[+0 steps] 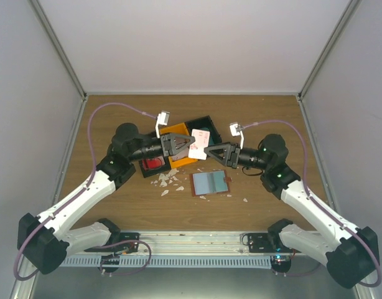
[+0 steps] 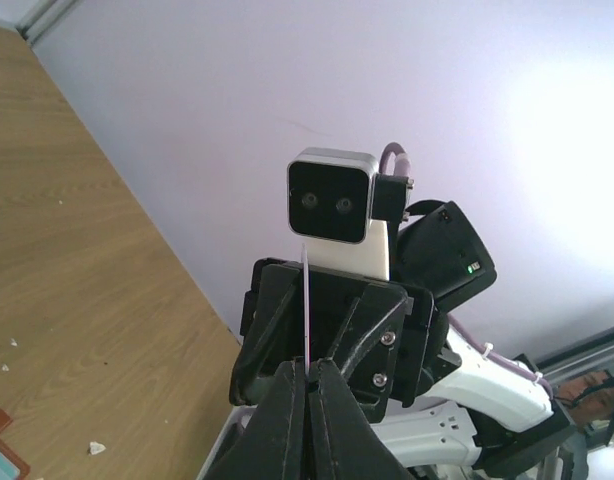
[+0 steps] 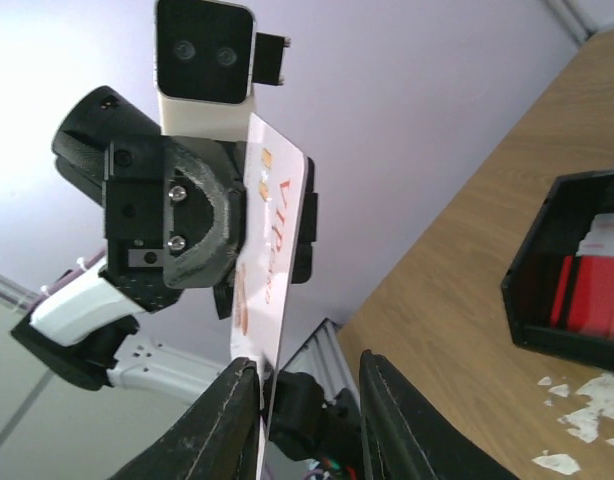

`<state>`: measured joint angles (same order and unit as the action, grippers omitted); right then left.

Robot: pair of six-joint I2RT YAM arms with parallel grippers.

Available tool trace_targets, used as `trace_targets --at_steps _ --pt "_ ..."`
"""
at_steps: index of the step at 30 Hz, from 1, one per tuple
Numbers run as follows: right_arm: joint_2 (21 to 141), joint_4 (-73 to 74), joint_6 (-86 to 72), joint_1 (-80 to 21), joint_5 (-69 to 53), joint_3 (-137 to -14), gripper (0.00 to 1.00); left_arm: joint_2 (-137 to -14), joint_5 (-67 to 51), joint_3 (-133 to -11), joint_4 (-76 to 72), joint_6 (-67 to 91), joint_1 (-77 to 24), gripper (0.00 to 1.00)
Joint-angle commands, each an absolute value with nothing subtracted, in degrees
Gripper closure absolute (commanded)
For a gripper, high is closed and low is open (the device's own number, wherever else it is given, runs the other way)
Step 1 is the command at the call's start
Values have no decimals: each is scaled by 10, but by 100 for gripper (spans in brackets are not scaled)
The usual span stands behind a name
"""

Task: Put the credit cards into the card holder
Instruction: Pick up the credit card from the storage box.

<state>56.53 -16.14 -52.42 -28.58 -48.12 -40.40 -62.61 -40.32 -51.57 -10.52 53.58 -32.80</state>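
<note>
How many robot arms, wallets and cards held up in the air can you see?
Robot arms: 2 (left arm, right arm)
Wallet: 1
Card held in the air: 1
Total: 4

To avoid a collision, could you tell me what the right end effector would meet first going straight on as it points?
Probably the white card that the left end effector grips, right before the open fingers of the right end effector; the left end effector lies just behind it.
</note>
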Motion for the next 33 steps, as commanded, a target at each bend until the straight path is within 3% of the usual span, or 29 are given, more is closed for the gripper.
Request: trace_targets --at_steps 1,7,11,18,19,22,25,30,33 --pt "555 -235 -574 -286 -523 -391 71 -613 -413 -499 -182 567 -337 100" --pt "566 -285 -601 -291 -537 -383 80 -606 -408 -486 -181 567 -346 100" --pt "575 -281 -609 -290 -537 -384 99 -599 -401 -475 -174 562 -350 100" --pt "558 -269 -609 -290 -523 -370 100 -581 -381 -460 -150 535 -361 92" --pt "555 -265 -606 -290 -522 -369 100 -579 -380 -458 -148 532 -361 89" --pt "542 -219 -581 -290 -507 -370 100 -574 -356 -470 -99 501 -361 56" --pt "529 -117 -526 -287 -488 -373 99 -558 -296 -474 -18 448 -362 36" --pt "537 108 -406 -278 -412 -369 100 -536 -240 -396 35 417 -367 29" --pt "554 151 -377 -264 -375 -347 100 -554 -236 -349 8 426 -385 29"
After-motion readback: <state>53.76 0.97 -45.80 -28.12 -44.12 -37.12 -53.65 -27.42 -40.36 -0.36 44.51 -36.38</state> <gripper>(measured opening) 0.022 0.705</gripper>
